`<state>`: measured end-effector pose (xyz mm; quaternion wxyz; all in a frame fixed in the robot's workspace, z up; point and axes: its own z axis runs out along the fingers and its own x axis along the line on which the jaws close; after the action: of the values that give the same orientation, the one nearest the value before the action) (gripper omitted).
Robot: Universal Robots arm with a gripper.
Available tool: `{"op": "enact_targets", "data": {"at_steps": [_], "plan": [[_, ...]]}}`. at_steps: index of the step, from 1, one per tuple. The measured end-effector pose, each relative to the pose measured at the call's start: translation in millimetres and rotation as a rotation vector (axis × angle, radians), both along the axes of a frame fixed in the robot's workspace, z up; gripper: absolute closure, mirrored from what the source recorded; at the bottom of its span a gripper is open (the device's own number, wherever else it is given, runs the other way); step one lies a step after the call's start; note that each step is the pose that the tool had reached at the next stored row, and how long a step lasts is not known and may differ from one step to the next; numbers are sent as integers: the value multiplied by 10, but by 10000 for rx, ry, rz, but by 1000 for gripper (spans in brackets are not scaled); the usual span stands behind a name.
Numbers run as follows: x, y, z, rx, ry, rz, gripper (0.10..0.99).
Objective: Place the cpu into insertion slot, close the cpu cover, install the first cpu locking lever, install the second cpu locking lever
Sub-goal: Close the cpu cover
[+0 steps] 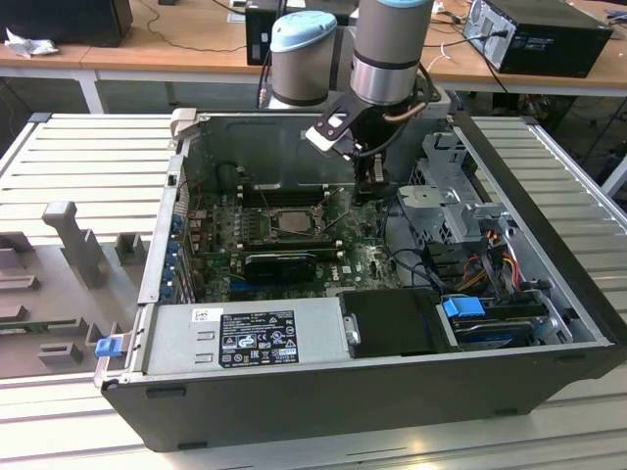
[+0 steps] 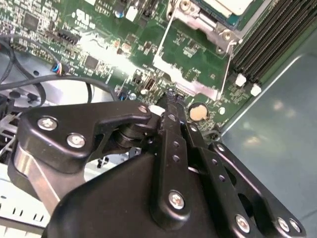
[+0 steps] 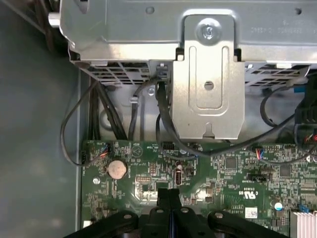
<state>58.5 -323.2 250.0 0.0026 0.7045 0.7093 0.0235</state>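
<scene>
The insertion slot (image 1: 290, 222) sits in the green motherboard inside the open computer case. The pale silver cpu (image 1: 291, 220) lies in it; in the second wrist view the cpu (image 2: 225, 6) is at the picture's edge. The cpu cover (image 2: 190, 87), a thin silvery frame, stands raised beside the slot, with green board showing through its window. A wire lever (image 2: 229, 64) sticks up next to it. My gripper (image 1: 373, 192) hangs just above the board, to the exterior view's right of the slot. Its black fingertips (image 3: 163, 196) are pressed together, shut on nothing, near a coin battery (image 3: 117, 169).
A silver drive cage (image 1: 453, 201) and loose black cables (image 3: 163, 124) crowd the exterior view's right of the gripper. Black memory slots (image 2: 267, 39) run along the slot's far side. The power supply (image 1: 255, 338) fills the case's near side. A grey ridged table (image 1: 88, 157) surrounds the case.
</scene>
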Motion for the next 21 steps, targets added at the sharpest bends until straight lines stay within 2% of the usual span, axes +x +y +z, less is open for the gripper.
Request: {"op": "enact_targets", "data": {"at_steps": [3, 21], "plan": [[-18, 0, -17, -4, 45, 9, 980], [-95, -2, -21, 0, 47, 14, 980]]}}
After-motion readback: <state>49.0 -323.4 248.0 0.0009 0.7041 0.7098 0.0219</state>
